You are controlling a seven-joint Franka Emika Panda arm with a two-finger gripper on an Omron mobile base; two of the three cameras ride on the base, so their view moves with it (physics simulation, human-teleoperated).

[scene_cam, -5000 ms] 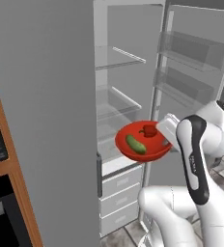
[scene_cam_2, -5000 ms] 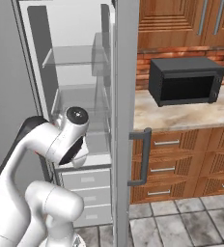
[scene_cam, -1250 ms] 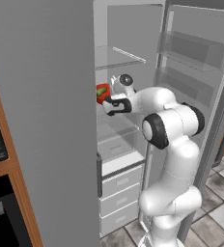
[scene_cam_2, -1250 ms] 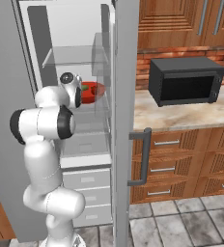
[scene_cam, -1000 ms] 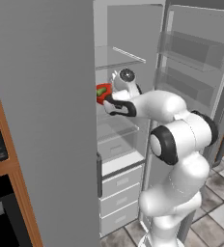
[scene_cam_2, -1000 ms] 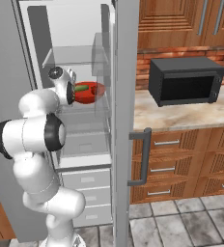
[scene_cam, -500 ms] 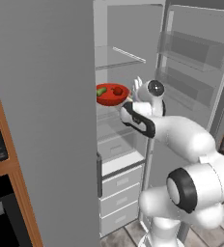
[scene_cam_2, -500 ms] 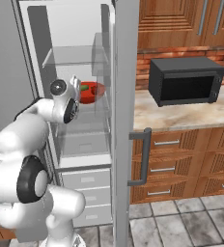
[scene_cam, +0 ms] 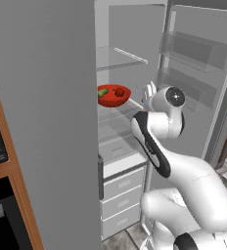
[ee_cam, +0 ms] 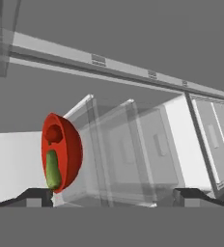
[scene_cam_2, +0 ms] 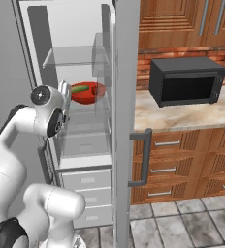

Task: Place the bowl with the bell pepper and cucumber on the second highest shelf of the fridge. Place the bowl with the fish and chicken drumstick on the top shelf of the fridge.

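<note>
**Red bowl sitting on a glass fridge shelf, gripper empty**

The bowl (scene_cam: 113,96) with the cucumber (scene_cam: 102,92) and pepper (scene_cam: 119,92) is resting on a glass shelf (scene_cam: 116,111) inside the open fridge (scene_cam_2: 75,29), below the higher glass shelf (scene_cam: 120,57). The gripper (scene_cam: 149,92) is hovering just beside the bowl's rim, fingers (ee_cam: 35,197) spread wide apart, gripping nothing. A microwave (scene_cam_2: 186,81) is sitting on the counter (scene_cam_2: 182,116) well apart.

I see a red bowl (scene_cam: 113,95) holding a green cucumber (scene_cam: 102,92) and red bell pepper (scene_cam: 119,91), in the pale grey fridge (scene_cam: 130,58).
</note>
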